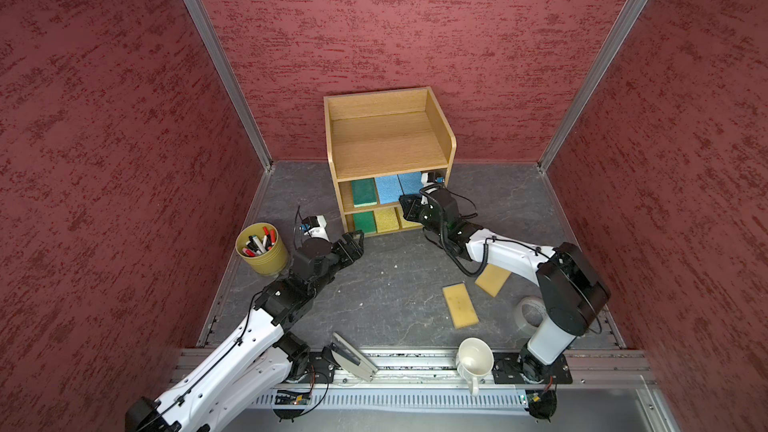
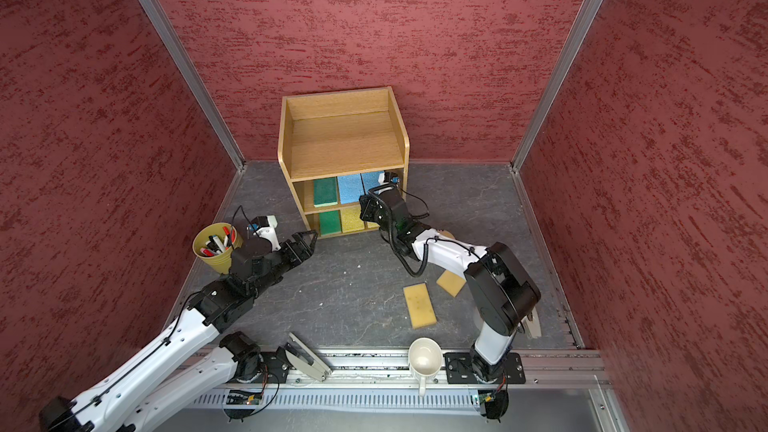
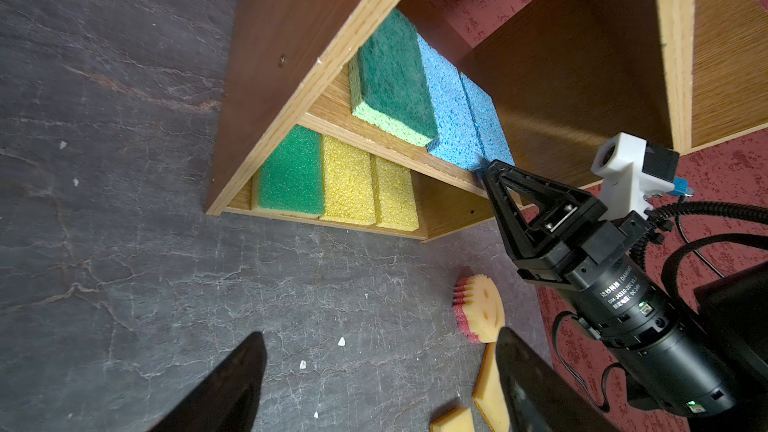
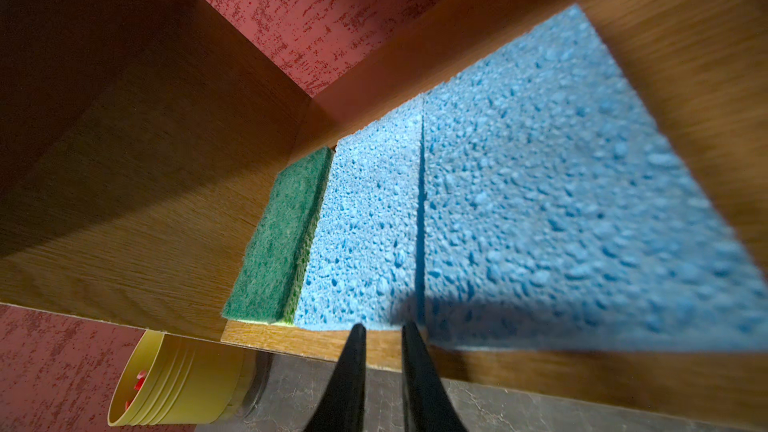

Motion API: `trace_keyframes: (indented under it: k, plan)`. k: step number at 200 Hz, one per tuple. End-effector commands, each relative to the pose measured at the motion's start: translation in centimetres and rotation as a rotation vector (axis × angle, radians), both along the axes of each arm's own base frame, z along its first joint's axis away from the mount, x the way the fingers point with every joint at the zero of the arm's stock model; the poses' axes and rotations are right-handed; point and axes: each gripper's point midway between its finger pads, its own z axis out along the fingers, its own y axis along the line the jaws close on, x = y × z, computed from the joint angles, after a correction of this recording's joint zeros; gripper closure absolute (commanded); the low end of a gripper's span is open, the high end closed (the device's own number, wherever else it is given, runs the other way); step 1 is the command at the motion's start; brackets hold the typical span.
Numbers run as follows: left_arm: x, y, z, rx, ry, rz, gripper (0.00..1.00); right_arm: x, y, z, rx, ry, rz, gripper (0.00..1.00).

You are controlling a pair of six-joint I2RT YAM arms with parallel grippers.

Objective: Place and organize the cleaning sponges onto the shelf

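Your shelf point(image 1: 388, 139) stands against the back wall with its top tier bare. On the middle tier a green sponge point(image 1: 364, 192) lies on the left, with two blue sponges point(image 1: 387, 189) point(image 1: 409, 182) side by side and touching to its right. On the bottom tier a second green sponge point(image 3: 291, 176) sits on the left, with two yellow sponges point(image 3: 348, 187) point(image 3: 395, 195) packed against it in a row. Your right gripper point(image 4: 383, 330) is at the front edge of the middle tier, just in front of the seam between the blue sponges. Its fingers are drawn close with only a thin gap between them, and nothing is in that gap. Your left gripper point(image 1: 355, 245) hangs over the floor near the shelf's lower left corner, with its fingers spread wide and empty. Two tan sponges point(image 1: 460, 305) point(image 1: 492, 280) lie flat on the floor to the right. The farther one is partly under the right arm. The round smiley sponge point(image 3: 482, 309) lies on the floor near the shelf's right side, beneath that same arm. A yellow pen cup point(image 1: 262, 249) stands on the floor to the left of the left arm.
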Motion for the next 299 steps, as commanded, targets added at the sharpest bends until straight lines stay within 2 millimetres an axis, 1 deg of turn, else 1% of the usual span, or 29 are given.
trace_keyframes:
  k: [1, 18, 34, 54, 64, 76, 88, 110, 157, 181, 240, 267, 299]
  plan:
    - [0.0, 0.2, -0.2, 0.014, 0.004, 0.001, 0.14, -0.8, -1.1, 3.7, 0.031, -0.083, -0.013, 0.82]
    - [0.0, 0.2, -0.1, 0.013, 0.004, 0.001, 0.14, -1.2, -2.5, 4.7, -0.011, -0.108, -0.055, 0.81]
    - [0.0, 0.1, -0.1, 0.012, 0.005, -0.004, 0.14, -1.2, -4.3, 5.2, -0.061, -0.122, -0.110, 0.81]
    - [0.0, 0.0, -0.1, 0.013, 0.007, -0.004, 0.14, -0.9, -6.8, 5.0, -0.090, -0.105, -0.171, 0.80]
    - [0.0, 0.0, -0.1, 0.012, 0.007, -0.004, 0.14, -0.6, -8.0, 4.6, -0.101, -0.088, -0.198, 0.80]
    - [0.0, 0.0, -0.2, 0.013, 0.008, -0.006, 0.14, -0.2, -8.9, 4.3, -0.113, -0.082, -0.219, 0.79]
    - [0.0, 0.0, -0.2, 0.014, 0.009, -0.006, 0.14, 0.2, -9.4, 4.2, -0.125, -0.081, -0.231, 0.78]
    - [0.0, 0.1, -0.1, 0.013, 0.008, -0.003, 0.14, 0.7, -9.3, 4.0, -0.130, -0.072, -0.224, 0.77]
    - [-0.1, 0.1, -0.2, 0.016, 0.007, -0.004, 0.14, 1.2, -7.5, 2.4, -0.105, -0.029, -0.154, 0.79]
    - [-0.1, 0.1, -0.3, 0.018, 0.008, -0.005, 0.14, 1.5, -7.1, 1.8, -0.096, -0.007, -0.149, 0.78]
    - [-0.3, 0.4, -0.4, 0.016, 0.005, 0.001, 0.14, 2.2, -7.1, 1.6, -0.052, 0.023, -0.170, 0.74]
    - [-0.4, 0.4, -0.5, 0.020, 0.008, 0.000, 0.14, 2.0, -6.3, 1.6, -0.005, 0.036, -0.140, 0.74]
    - [-0.3, 0.5, -0.7, 0.021, 0.010, 0.005, 0.13, 1.3, -5.9, 1.8, 0.018, 0.032, -0.108, 0.81]
